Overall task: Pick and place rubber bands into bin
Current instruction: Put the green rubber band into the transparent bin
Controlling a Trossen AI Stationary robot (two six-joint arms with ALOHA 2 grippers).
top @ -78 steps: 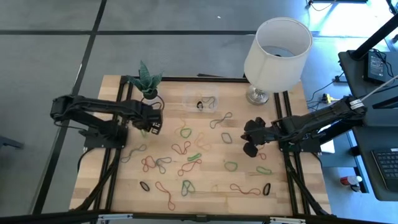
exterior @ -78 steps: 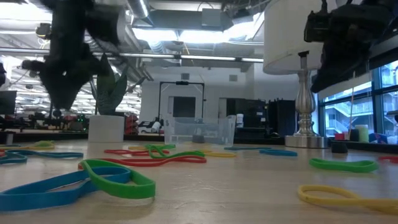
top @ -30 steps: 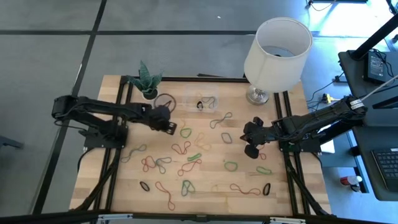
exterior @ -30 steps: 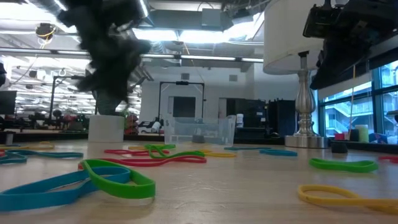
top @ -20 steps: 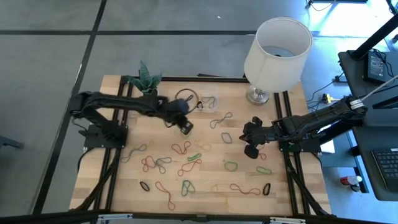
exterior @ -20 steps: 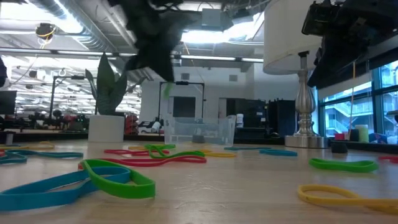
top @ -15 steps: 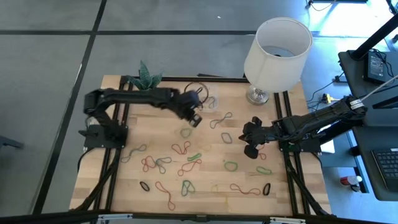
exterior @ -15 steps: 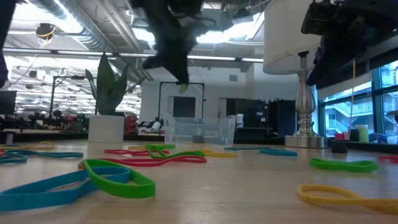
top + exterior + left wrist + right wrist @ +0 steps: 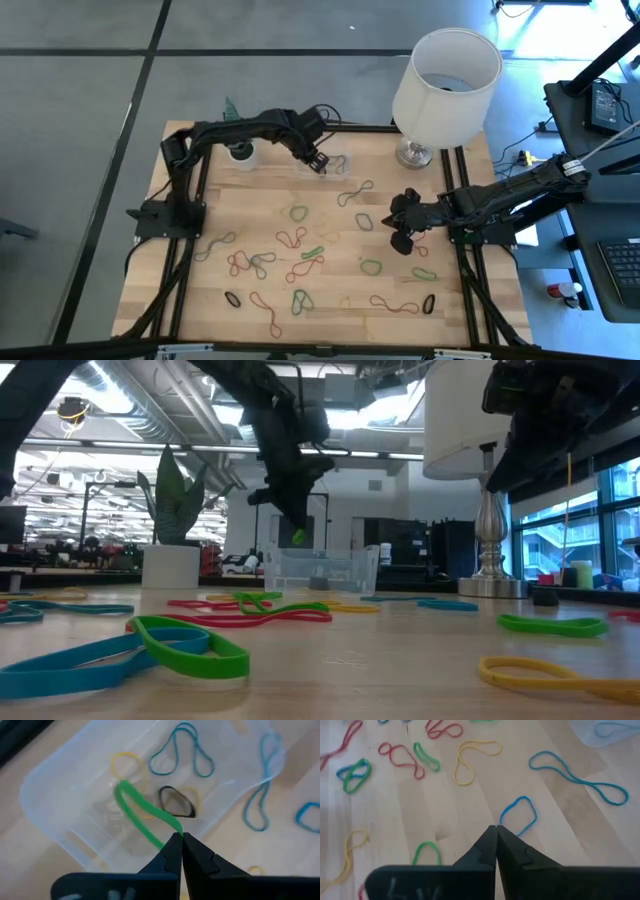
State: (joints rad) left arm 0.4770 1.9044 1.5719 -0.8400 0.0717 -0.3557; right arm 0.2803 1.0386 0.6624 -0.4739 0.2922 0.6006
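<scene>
L gripper (image 9: 180, 836) pinched tight on a green rubber band (image 9: 137, 815), dangling limp over the clear bin (image 9: 60, 820) at table's far side. Light, floppy stuff; grab a single strand. R gripper (image 9: 496, 828) closed, empty, mid-right.

Pale, matt wood-grain table (image 9: 30, 845) under matt black left gripper (image 9: 180, 836); clear glossy plastic bin (image 9: 65, 790) (slightly cloudy) beneath fingertips; smooth rubbery green rubber band (image 9: 140, 817) pinched there.

White lamp (image 9: 446, 80) and potted plant (image 9: 238, 148) — far table (image 9: 200, 290) edge.
</scene>
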